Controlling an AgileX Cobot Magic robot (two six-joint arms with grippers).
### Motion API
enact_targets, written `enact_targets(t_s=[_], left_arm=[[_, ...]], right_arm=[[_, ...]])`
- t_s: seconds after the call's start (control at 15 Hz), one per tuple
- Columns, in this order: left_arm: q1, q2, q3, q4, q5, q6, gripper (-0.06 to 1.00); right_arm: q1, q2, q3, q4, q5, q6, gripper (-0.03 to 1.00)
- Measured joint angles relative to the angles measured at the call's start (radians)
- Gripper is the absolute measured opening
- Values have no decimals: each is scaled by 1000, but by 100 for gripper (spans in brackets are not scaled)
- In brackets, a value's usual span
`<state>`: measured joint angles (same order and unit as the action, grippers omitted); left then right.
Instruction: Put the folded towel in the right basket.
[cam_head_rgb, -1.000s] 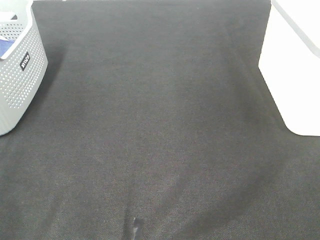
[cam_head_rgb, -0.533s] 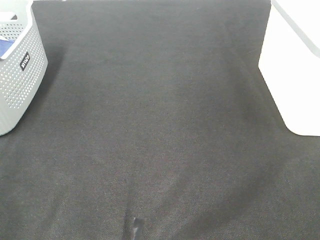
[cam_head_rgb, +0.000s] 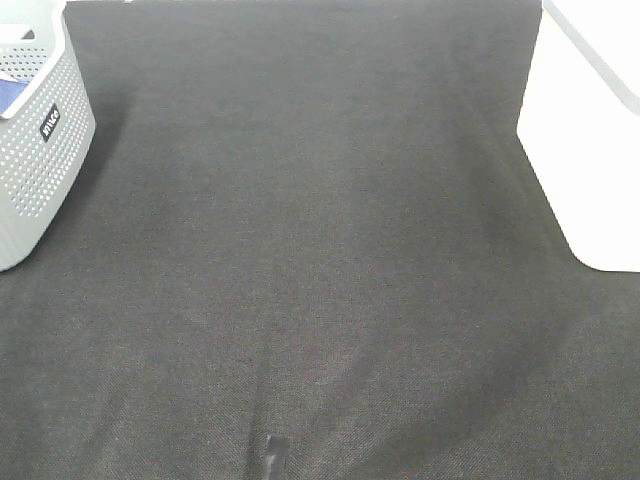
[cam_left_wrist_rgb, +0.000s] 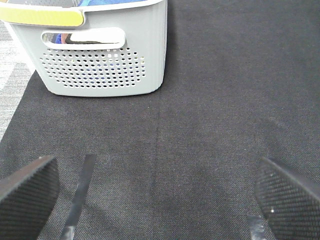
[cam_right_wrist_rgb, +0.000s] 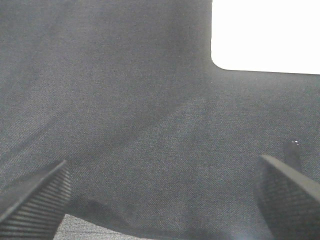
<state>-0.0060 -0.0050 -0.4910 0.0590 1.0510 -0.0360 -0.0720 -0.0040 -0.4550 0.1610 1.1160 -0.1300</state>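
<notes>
Towel (cam_left_wrist_rgb: 122, 4) shows only as a blue edge inside the grey basket (cam_left_wrist_rgb: 102, 70), well apart from the left gripper (cam_left_wrist_rgb: 157, 195), whose fingers (cam_left_wrist_rgb: 27, 192) are spread wide over the dark mat (cam_head_rgb: 320, 250). Right gripper (cam_right_wrist_rgb: 160, 195) also spread, empty, white basket (cam_right_wrist_rgb: 265, 35) beyond it.

A dark charcoal woven cloth (cam_head_rgb: 320, 250) covers the whole work surface, with soft creases running toward the near edge. Beyond its edge, in the left wrist view, lies a pale grey patterned floor (cam_left_wrist_rgb: 12, 70), possibly carpet. Light is even and diffuse.
</notes>
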Motion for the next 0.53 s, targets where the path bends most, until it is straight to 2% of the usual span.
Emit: enact_targets(t_s=[0.53], left_arm=[[0, 0, 0, 0, 0, 0, 99]], right_arm=[[0, 0, 0, 4, 0, 1, 94]])
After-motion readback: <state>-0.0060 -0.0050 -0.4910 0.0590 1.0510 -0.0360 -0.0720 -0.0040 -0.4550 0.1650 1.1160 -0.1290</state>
